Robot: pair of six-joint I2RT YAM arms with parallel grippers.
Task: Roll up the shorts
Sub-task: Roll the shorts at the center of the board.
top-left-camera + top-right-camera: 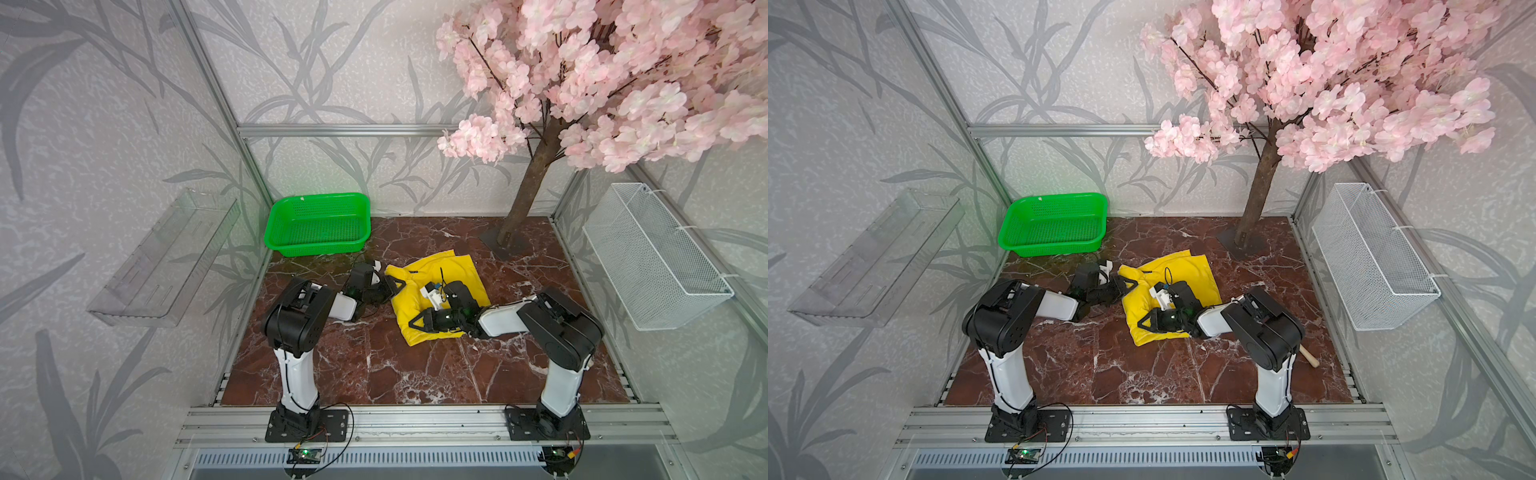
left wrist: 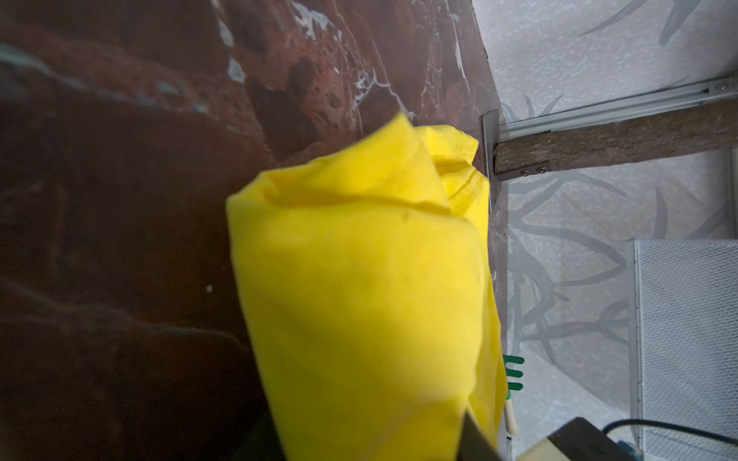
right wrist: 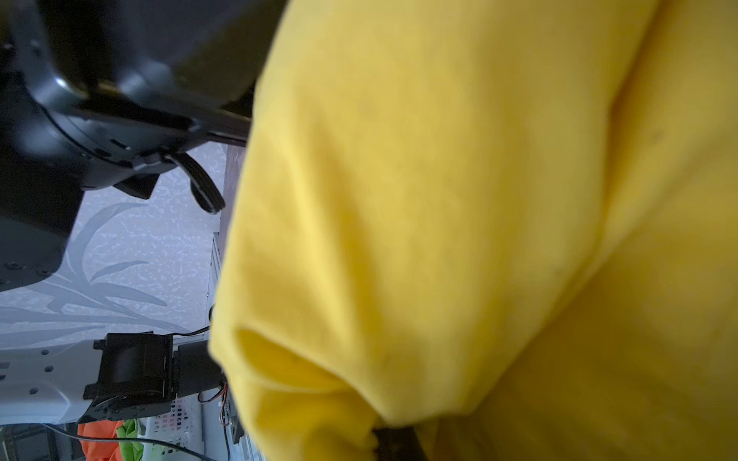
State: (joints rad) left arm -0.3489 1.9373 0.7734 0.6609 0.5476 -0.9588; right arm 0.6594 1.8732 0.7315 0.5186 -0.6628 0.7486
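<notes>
The bright yellow shorts (image 1: 457, 270) (image 1: 1187, 270) lie folded in the middle of the marble table, with a small dark label (image 1: 413, 272) near their far left corner. My left gripper (image 1: 398, 286) (image 1: 1130, 286) reaches in from the left and is closing on the shorts' left edge. In the left wrist view the bunched fabric (image 2: 359, 299) fills the space between the fingers (image 2: 475, 439). My right gripper (image 1: 415, 323) (image 1: 1144, 324) lies low over the front left part of the shorts, shut on a fold. In the right wrist view yellow cloth (image 3: 439, 199) wraps round its dark fingertip (image 3: 395, 443).
A green basket (image 1: 318, 224) stands at the back left. The tree trunk (image 1: 528, 187) on its base plate (image 1: 498, 245) stands behind the shorts to the right. A white wire basket (image 1: 656, 257) hangs on the right wall. A wooden handle (image 1: 1310, 357) lies behind the right arm.
</notes>
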